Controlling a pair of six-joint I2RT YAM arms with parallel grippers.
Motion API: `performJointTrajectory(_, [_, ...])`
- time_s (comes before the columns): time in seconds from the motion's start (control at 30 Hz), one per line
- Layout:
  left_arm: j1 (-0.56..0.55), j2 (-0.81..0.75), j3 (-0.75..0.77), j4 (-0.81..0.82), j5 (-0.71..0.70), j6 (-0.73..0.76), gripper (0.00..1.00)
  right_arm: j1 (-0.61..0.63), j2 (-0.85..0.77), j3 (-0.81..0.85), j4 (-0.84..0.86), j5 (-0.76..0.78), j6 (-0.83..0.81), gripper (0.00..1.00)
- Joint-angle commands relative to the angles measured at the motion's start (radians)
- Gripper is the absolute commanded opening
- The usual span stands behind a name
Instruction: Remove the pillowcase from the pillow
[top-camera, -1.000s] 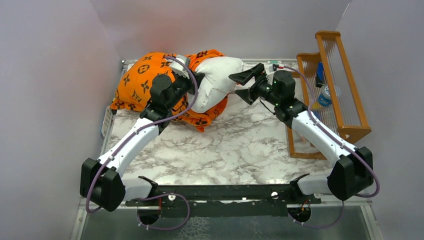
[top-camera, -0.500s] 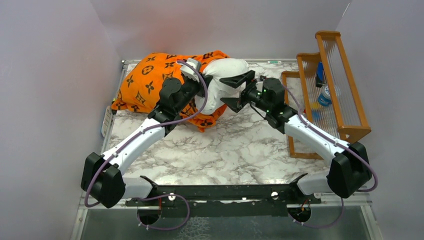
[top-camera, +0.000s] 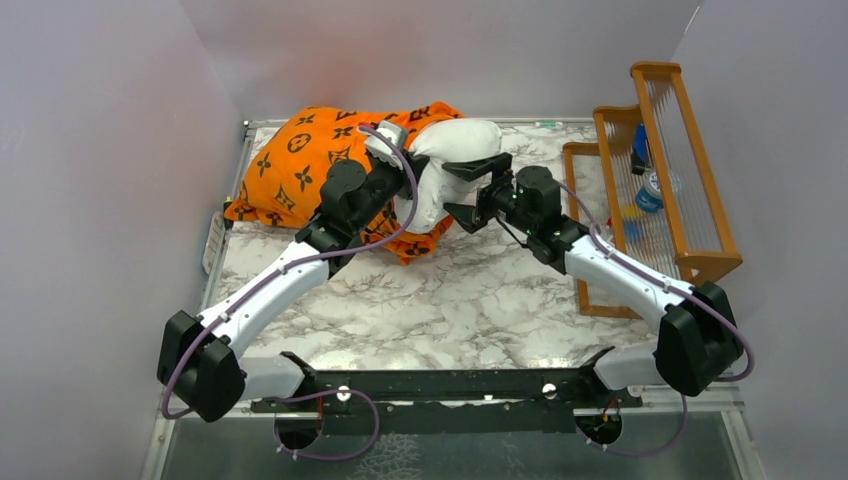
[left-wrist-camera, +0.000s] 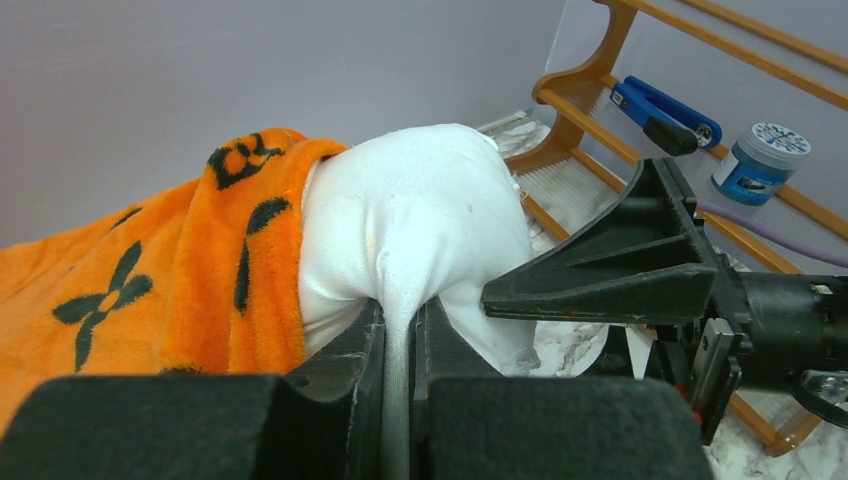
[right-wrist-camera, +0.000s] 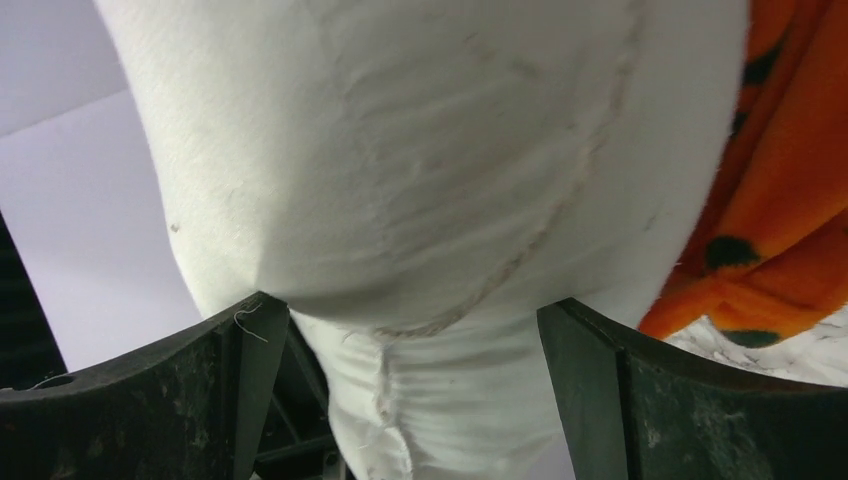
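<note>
The orange pillowcase (top-camera: 300, 160) with black motifs lies at the back left and covers most of the white pillow (top-camera: 450, 145), whose bare right end sticks out. My left gripper (top-camera: 405, 190) is shut on a fold of the pillow's white cloth (left-wrist-camera: 400, 300); the pillowcase (left-wrist-camera: 150, 270) shows to its left. My right gripper (top-camera: 465, 190) is open, its jaws wide on either side of the pillow's end (right-wrist-camera: 430, 200). An orange edge of the pillowcase (right-wrist-camera: 770, 200) shows at the right of that view.
A wooden rack (top-camera: 660, 170) stands at the right with a blue tool (left-wrist-camera: 660, 110) and a small blue jar (left-wrist-camera: 758, 165) with a whitish lid in it. Grey walls close the back and sides. The marble tabletop (top-camera: 450, 300) lies in front.
My right gripper has moved left up to the pillow's end and now straddles it. My left gripper, holding the pillow cloth, has shifted right and slightly to the front; the bare end has moved right too.
</note>
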Motion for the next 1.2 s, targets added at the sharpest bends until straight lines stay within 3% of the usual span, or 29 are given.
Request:
performJointTrajectory(0.0, [-0.023,-0.122,0.032,0.162,0.017,0.015,0.00,-0.003,-0.031,-0.054,-0.055,0.154,0.015,1.00])
performJointTrajectory(0.13, [-0.022,-0.139,0.029,0.135,0.004,0.030,0.00,-0.004,-0.045,-0.027,-0.107,0.228,-0.020,1.00])
performJointTrajectory(0.4, [-0.022,-0.151,0.040,0.111,0.086,0.000,0.00,-0.004,-0.022,0.000,-0.015,0.332,-0.106,1.00])
performJointTrajectory(0.67, [-0.022,-0.117,0.082,0.063,0.237,-0.050,0.00,-0.003,0.165,0.093,0.123,0.231,-0.199,0.99])
performJointTrajectory(0.73, [-0.021,-0.108,0.080,0.061,0.241,-0.058,0.00,-0.002,0.206,0.116,0.141,0.186,-0.207,0.92])
performJointTrajectory(0.8, [-0.023,-0.104,0.074,0.054,0.230,-0.058,0.00,-0.001,0.225,0.099,0.219,0.167,-0.230,0.76])
performJointTrajectory(0.93, [-0.022,-0.099,0.064,0.041,0.206,-0.053,0.00,-0.001,0.216,0.049,0.365,0.130,-0.328,0.12])
performJointTrajectory(1.0, [-0.021,-0.092,0.065,0.024,0.190,-0.050,0.00,-0.001,0.201,0.054,0.374,0.124,-0.397,0.02])
performJointTrajectory(1.13, [-0.020,-0.086,0.075,-0.039,0.130,-0.027,0.00,-0.005,0.129,0.045,0.391,0.136,-0.535,0.01])
performJointTrajectory(1.17, [-0.019,-0.089,0.078,-0.061,0.103,-0.021,0.08,-0.010,0.106,0.046,0.390,0.134,-0.584,0.01])
